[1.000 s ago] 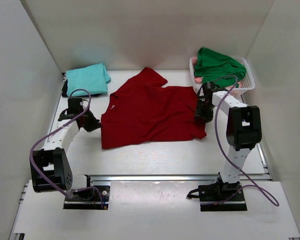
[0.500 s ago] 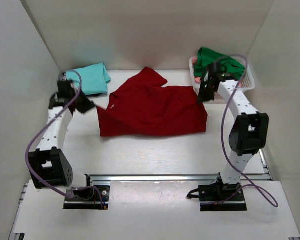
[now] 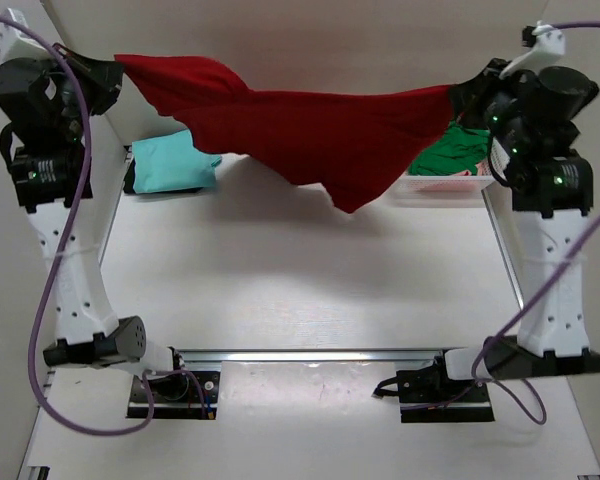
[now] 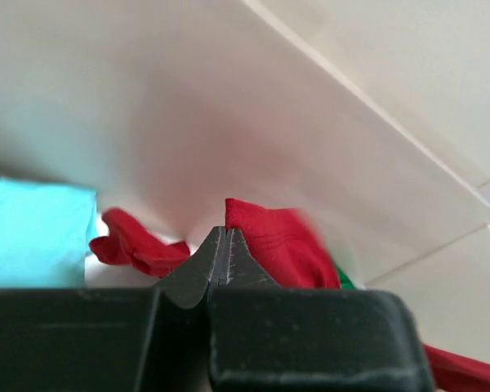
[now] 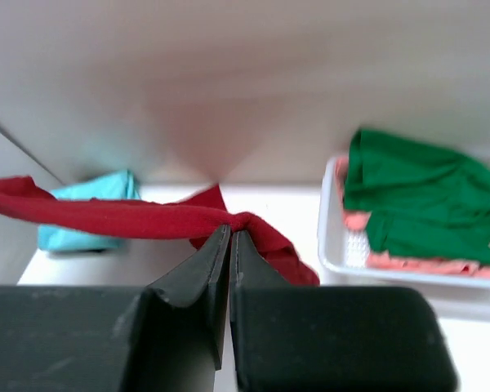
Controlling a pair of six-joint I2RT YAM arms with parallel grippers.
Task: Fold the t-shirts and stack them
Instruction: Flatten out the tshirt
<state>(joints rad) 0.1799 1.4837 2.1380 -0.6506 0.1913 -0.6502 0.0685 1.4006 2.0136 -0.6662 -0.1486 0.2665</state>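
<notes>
You have the dark red t-shirt [image 3: 320, 135] strung in the air above the table [image 3: 310, 280], its middle sagging. Your left end effector [image 4: 226, 238] pinches one end at 10 o'clock, your right end effector [image 5: 230, 237] the other at 2 o'clock. The light teal t-shirt [image 3: 170, 162] lies beneath at 10 o'clock; the bright green t-shirt [image 5: 416, 196] fills the basket [image 5: 331, 241] at 2 o'clock.

We are counting at least four shirts (red shirt [image 3: 320, 130], teal shirt [image 3: 170, 165], green shirt [image 3: 455, 155], pink shirt), one basket [image 5: 333, 245] and two grippers: left gripper [image 4: 226, 233], right gripper [image 5: 230, 233].
</notes>
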